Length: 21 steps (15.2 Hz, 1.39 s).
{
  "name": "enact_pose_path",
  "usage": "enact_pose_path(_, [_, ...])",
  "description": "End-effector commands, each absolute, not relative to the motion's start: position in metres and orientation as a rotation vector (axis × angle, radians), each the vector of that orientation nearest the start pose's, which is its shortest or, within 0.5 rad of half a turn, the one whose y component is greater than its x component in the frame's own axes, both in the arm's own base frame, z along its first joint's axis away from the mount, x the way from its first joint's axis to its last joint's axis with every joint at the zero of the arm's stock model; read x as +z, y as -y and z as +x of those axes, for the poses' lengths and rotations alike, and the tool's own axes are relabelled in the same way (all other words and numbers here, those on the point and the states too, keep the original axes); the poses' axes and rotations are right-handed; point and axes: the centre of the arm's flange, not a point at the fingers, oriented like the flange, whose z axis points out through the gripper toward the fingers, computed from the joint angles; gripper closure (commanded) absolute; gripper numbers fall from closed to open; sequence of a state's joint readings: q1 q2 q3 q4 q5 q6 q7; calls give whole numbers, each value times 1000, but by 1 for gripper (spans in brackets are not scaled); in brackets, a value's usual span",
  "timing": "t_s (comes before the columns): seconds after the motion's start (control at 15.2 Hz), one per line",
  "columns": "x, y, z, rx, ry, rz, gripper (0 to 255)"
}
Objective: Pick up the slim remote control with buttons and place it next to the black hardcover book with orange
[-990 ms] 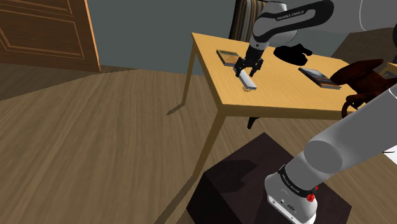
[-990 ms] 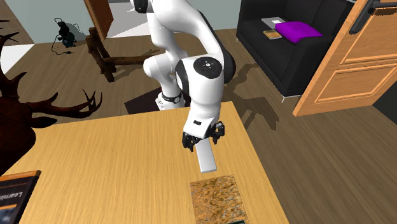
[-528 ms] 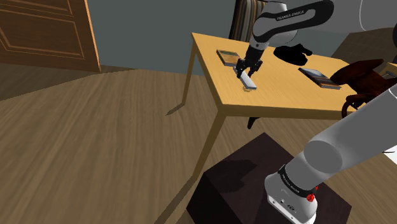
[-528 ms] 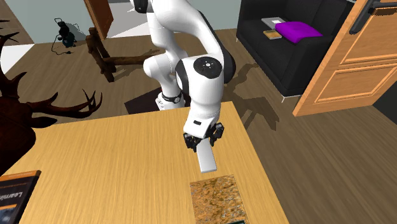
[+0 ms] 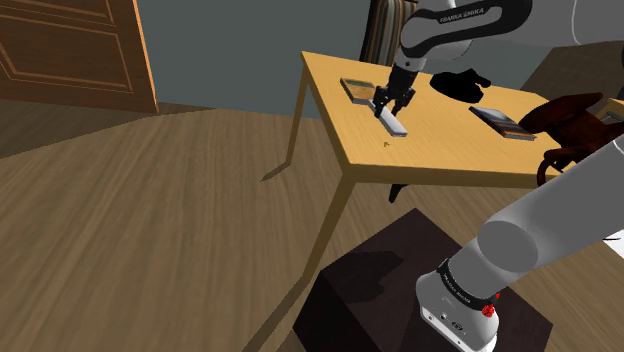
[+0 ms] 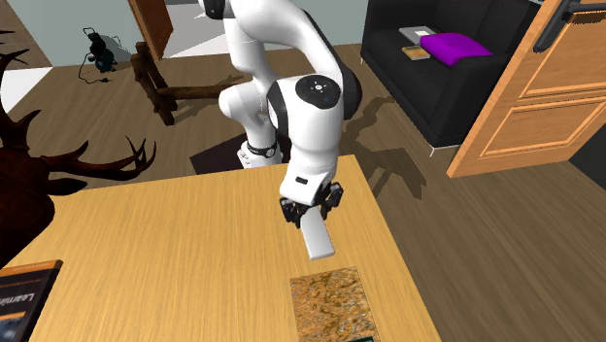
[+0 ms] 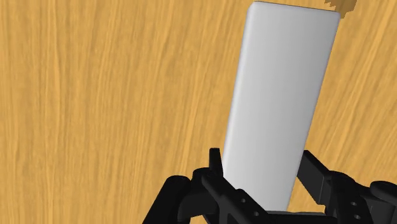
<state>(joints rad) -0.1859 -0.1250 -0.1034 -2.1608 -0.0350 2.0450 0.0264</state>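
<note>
Your pincer (image 6: 311,210) clamps the grey remote (image 6: 319,239) at its end farthest from the patterned book (image 6: 330,303); judged light, stiff, slippery: may pivot.

Wrist cam notes: remote (image 7: 280,95) drawn as plain pale grey slab, smooth face, no buttons visible on it. Black gripper (image 7: 262,175) clamped on near end, fingers (image 7: 216,167) pressed against both long edges. Remote sticks straight out from gripper, leaning slightly to one side. Table (image 7: 95,95) behind it, yellowish wood with grain running roughly along remote. Small brown scrap (image 7: 343,5) peeks past remote's far corner, can't tell what it is.
</note>
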Motion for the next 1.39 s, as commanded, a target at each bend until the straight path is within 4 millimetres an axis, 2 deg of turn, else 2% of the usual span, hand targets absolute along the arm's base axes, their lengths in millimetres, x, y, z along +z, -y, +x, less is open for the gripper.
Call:
enact_pose_path(0.0, [463,149,488,-10,-471,-3126,255])
enact_pose_path(0.73, [520,149,488,-10,-471,-3126,255])
enact_pose_path(1.32, [521,250,425,-10,-471,-3126,255])
